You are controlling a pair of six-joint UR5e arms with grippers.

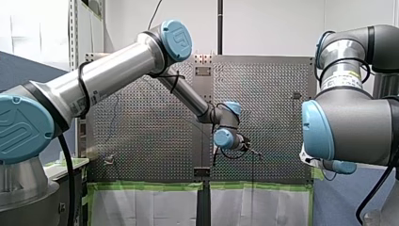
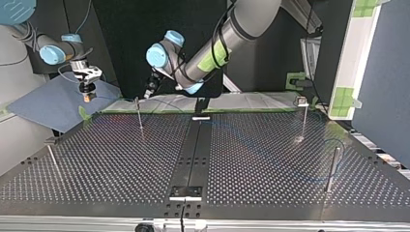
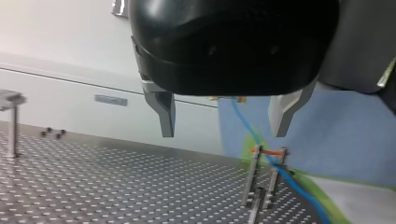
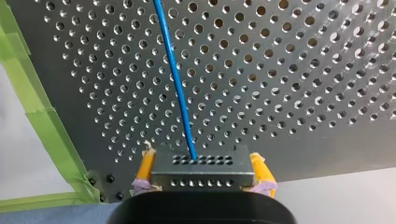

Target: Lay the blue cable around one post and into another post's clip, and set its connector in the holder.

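In the right wrist view my right gripper (image 4: 201,161) is shut with its yellow pads on the grey multi-hole connector (image 4: 201,175). The blue cable (image 4: 173,79) runs from it out over the perforated table. In the top view that gripper (image 2: 87,91) hangs off the table's far left corner. My left gripper (image 3: 224,126) is open and empty. It hovers just short of a post with an orange clip (image 3: 267,152), and the cable (image 3: 254,137) passes through that clip. In the top view it (image 2: 148,91) sits right behind this post (image 2: 139,117).
Other thin posts stand at the top view's far right (image 2: 303,120), near right (image 2: 330,169) and near left (image 2: 53,162). A black holder plate (image 2: 185,192) lies on the centre strip near the front edge. Green tape (image 4: 37,116) lines the table's (image 2: 251,159) border.
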